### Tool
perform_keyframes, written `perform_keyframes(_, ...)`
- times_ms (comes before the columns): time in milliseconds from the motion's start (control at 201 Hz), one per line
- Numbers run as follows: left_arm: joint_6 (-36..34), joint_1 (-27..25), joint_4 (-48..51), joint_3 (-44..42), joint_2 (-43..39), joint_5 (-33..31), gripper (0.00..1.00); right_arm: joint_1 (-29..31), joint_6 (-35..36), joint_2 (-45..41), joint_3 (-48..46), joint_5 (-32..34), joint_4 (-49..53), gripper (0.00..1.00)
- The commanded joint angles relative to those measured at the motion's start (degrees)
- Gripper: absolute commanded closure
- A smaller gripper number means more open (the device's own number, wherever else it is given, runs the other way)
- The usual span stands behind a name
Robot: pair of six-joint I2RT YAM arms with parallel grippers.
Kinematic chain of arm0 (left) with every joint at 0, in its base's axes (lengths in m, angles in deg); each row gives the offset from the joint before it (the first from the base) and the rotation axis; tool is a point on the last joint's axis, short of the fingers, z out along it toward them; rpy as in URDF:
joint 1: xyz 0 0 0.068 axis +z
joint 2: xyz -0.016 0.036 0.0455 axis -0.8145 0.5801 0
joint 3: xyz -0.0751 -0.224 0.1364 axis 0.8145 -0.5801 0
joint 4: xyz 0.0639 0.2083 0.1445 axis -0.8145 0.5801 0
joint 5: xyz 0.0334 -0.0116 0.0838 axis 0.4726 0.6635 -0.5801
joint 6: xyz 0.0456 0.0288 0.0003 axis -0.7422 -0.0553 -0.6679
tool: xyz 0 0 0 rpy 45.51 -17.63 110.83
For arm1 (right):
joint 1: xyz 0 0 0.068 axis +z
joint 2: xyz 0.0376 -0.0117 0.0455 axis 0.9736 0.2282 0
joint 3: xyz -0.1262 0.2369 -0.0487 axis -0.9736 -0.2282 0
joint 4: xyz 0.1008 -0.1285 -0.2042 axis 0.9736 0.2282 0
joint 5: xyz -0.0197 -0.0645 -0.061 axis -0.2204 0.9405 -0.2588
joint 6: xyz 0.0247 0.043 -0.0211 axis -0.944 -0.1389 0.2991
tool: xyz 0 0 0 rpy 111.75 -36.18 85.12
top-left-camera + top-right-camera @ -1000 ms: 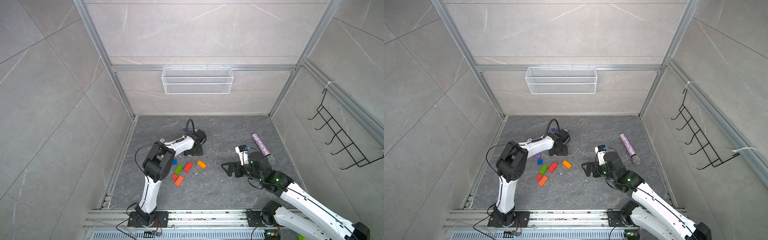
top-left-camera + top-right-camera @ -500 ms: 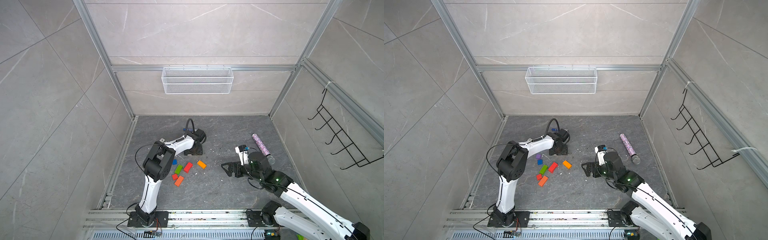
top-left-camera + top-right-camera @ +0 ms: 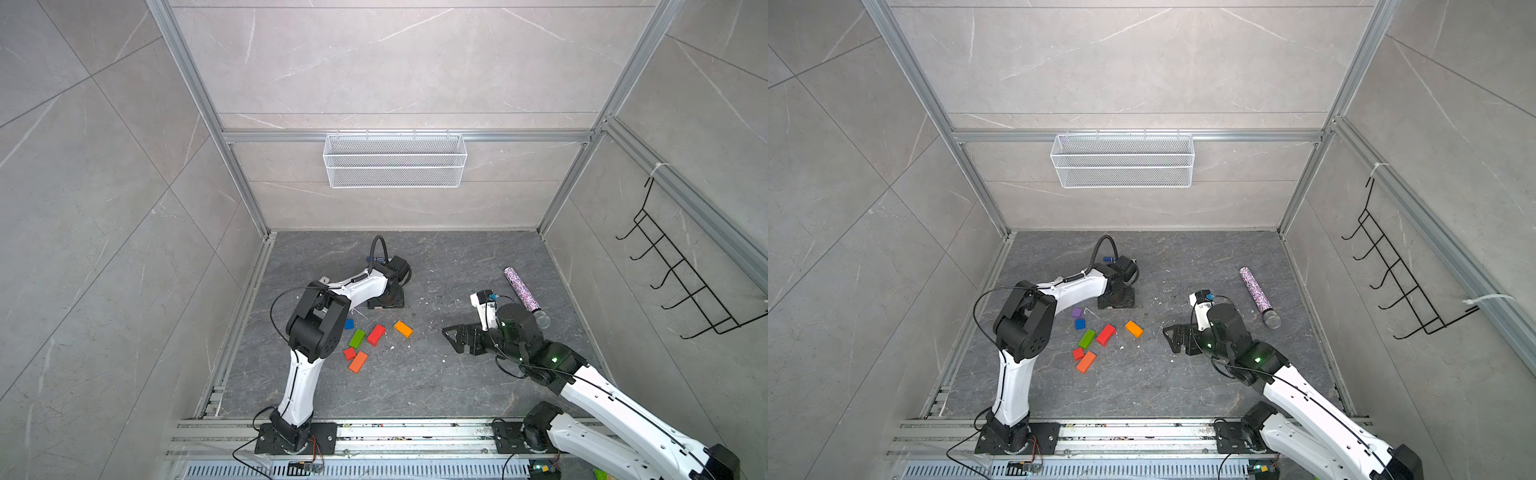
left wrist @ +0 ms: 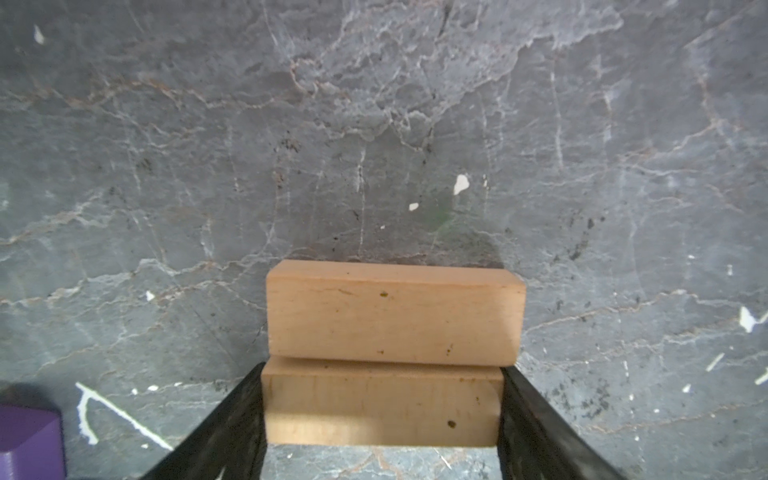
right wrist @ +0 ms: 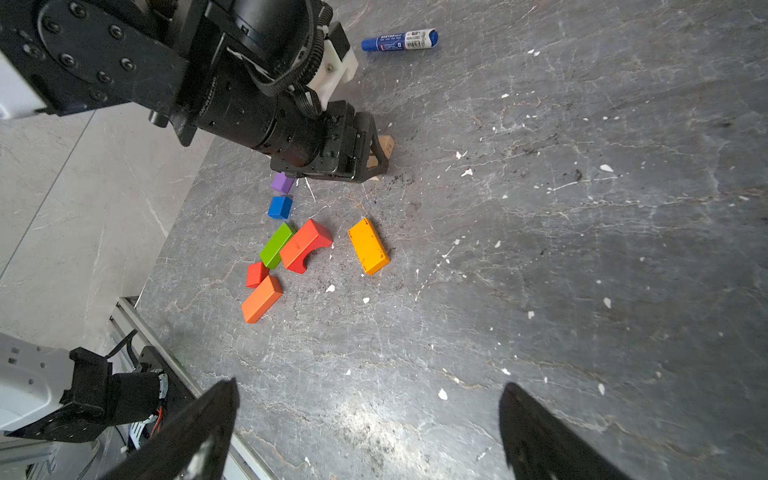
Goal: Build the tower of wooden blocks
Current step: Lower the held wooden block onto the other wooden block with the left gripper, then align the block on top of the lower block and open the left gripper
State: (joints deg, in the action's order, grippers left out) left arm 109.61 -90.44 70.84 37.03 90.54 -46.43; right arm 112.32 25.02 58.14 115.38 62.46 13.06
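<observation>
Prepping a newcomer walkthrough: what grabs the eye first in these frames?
The bright scatter of coloured blocks lying loose on the dark floor beside the left arm stands out first. Farther back, the left gripper clamps the ends of a tan block that lies flush against a second tan block. A glittery microphone lies on the right, behind the open right gripper.

The bench (image 5: 582,249) is dark grey stone with pale veins and white flecks. A peach-tan block (image 4: 395,316) and a yellower tan block (image 4: 380,405) are both dark-specked. The rest are painted: purple cube (image 5: 282,183), blue cube (image 5: 279,207), green oblong (image 5: 276,245), red arch (image 5: 305,251), small red cube (image 5: 256,274), orange oblong (image 5: 262,298), amber oblong (image 5: 368,246). The marker (image 5: 399,39) is blue with white lettering. The microphone (image 3: 521,289) glitters purple-silver.
</observation>
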Motion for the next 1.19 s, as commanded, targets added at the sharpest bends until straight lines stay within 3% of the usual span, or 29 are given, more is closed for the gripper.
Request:
perform_keyframes(0,-1.3,0.7,0.5,0.8,2.2,-1.0,0.38,0.4,-0.3,-0.6,-0.7,-0.5,-0.1,0.01)
perform_keyframes(921,-2.7,0.3,-0.4,0.8,2.4,0.5,0.32,0.4,-0.3,0.9,-0.5,-0.7,-0.7,0.01)
perform_keyframes(1190,-2.6,0.3,-0.2,1.1,2.9,0.9,0.25,0.4,-0.3,1.0,-0.7,-0.6,-0.6,0.01)
